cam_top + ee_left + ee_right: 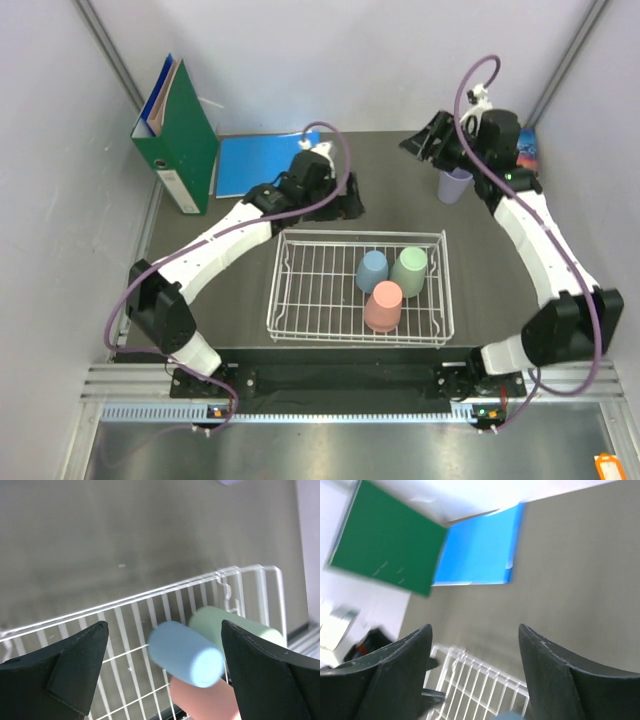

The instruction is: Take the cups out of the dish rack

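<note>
Binder [178, 145] and blue folder [252, 165] sit beyond dish rack [300, 288].

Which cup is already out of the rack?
The lavender cup stands on the table; the blue cup, green cup and pink cup sit in the dish rack.

we see bright, even overhead light in the top view, with only faint shadows on the table [250, 300]. the right wrist view is motion-blurred, and the green binder [385, 555] smears at upper left. the left wrist view's blue cup [185, 652] looks soft.
</note>
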{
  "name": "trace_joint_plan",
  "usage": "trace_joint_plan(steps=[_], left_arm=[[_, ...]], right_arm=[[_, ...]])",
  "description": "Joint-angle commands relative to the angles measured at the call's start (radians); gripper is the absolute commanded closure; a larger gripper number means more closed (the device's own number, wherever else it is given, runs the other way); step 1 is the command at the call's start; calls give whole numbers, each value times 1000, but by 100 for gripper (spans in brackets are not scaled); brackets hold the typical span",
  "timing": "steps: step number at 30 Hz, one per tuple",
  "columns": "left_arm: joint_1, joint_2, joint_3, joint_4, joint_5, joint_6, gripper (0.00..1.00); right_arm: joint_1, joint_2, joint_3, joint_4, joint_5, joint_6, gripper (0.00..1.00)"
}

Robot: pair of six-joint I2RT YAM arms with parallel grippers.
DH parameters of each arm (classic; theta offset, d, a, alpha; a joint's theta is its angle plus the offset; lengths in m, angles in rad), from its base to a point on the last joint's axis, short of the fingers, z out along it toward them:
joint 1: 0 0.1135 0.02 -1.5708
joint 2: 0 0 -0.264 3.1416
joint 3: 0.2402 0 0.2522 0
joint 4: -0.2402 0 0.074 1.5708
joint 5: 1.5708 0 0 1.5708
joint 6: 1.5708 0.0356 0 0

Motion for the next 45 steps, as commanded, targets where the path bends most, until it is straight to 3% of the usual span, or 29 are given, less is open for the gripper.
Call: trace_joint_plan(steps=[1, 6, 19, 40, 43, 45], left_arm=[[-96, 21, 88, -5, -65, 105, 1], [-171, 38, 120, 12, -68, 143, 1], [-368, 185, 203, 21, -100, 211, 1], [-413, 323, 215, 55, -91, 218, 1], [-414, 320, 215, 50, -112, 223, 6], [-413, 312, 212, 49, -125, 228, 14]], right_arm=[[75, -162, -165, 167, -59, -20, 28], [109, -389, -358, 175, 16, -17, 26], [109, -665, -420, 155, 30, 53, 24], [109, -676, -497, 112, 20, 49, 24], [109, -662, -495, 121, 18, 49, 24], [107, -658, -491, 129, 18, 47, 24]])
